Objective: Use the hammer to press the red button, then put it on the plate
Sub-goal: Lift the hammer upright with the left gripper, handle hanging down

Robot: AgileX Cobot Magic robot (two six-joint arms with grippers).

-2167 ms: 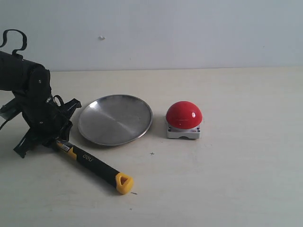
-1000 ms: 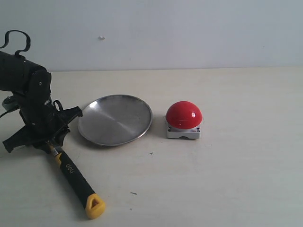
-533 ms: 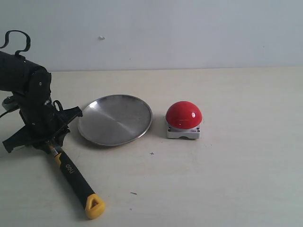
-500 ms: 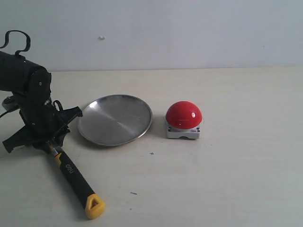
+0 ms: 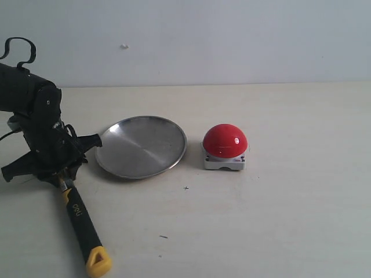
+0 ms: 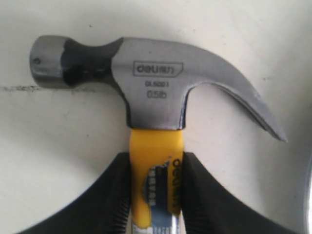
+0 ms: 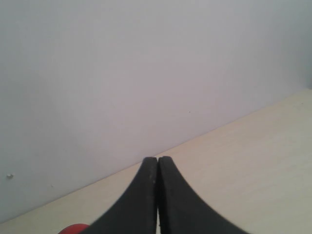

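My left gripper is shut on the hammer's yellow neck, just below the dark metal head. The hammer lies with its black-and-yellow handle running toward the front edge, yellow looped end nearest the camera. The silver plate sits just right of that gripper. The red button on its grey base stands right of the plate. My right gripper is shut on nothing, raised toward the wall, and only a sliver of the red button shows in its view. It is out of the exterior view.
A pale wooden table carries everything, with a plain white wall behind it. A black cable loop rises over the left arm.
The hammer has swung about the left gripper: its looped end has moved left and nearer the front edge. The left gripper has turned slightly with it. Plate and button have not moved.
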